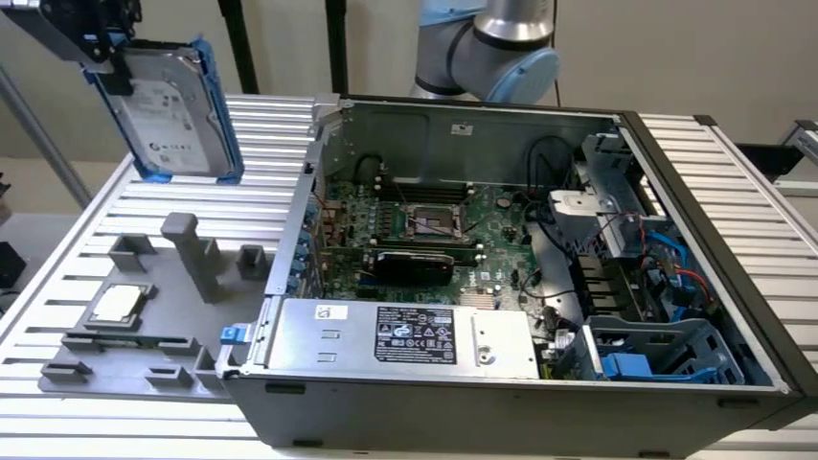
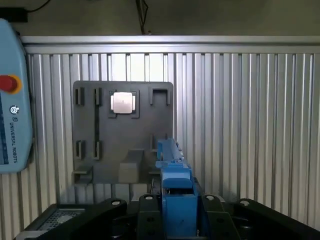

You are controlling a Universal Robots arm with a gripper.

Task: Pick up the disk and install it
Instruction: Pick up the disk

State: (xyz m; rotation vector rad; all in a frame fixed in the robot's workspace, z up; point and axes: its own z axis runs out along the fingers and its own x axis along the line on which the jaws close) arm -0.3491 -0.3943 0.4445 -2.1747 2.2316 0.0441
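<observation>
**Disk gripped and held above the desk**

The end effector (image 1: 113,65) is clenched on the disk (image 1: 179,101), with black fingers (image 2: 145,217) on either side of its blue carrier. It holds the disk nearly upright in the air over the ribbed desk (image 1: 262,144), at the exterior view's left, well apart from the open computer case (image 1: 511,422). The disk's white label has print too small to read. In the wrist view, a pendant (image 2: 11,115) reads "UNIVERSAL ROBOTS". The sticker on the case's power supply (image 1: 409,335) is illegible.

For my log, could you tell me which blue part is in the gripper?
The bracket on the disk, raised off the table; the cage sits inside the case.
</observation>
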